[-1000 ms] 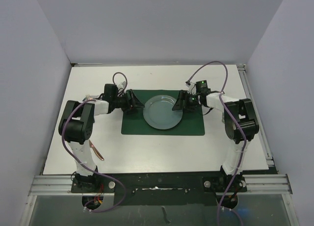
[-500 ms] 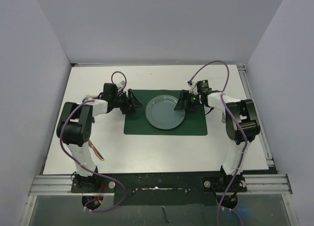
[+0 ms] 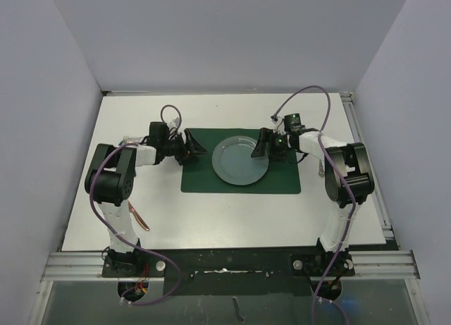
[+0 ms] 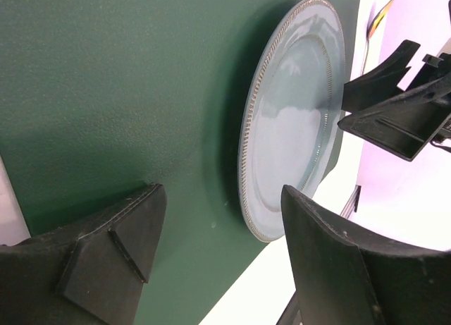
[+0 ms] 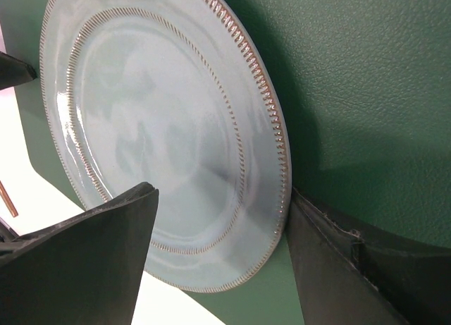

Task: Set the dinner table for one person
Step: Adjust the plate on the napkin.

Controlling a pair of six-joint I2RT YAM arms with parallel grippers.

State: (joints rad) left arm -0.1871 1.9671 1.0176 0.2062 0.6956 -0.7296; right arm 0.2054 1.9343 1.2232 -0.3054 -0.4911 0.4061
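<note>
A pale blue plate (image 3: 240, 161) with a beaded rim lies on a dark green placemat (image 3: 282, 180) in the middle of the white dinner table (image 3: 211, 219). My left gripper (image 3: 192, 147) is low over the mat's left edge, open, with only mat between its fingers (image 4: 220, 198). The plate (image 4: 292, 120) lies ahead of it, apart from both fingers. My right gripper (image 3: 261, 147) is at the plate's right rim. Its jaws (image 5: 222, 198) stand wide: one finger is over the plate's face (image 5: 155, 127), the other rests on the mat (image 5: 366, 78) against the rim.
A copper-coloured utensil (image 3: 139, 217) lies on the table beside the left arm's base. A gold-tipped utensil (image 4: 380, 18) shows beyond the right gripper in the left wrist view. Metal rails (image 3: 366, 163) edge the table's right side, and grey walls stand on three sides.
The placemat with the plate has slid a little to the right, and my right gripper has shifted right with it. The right jaws have spread wider.
</note>
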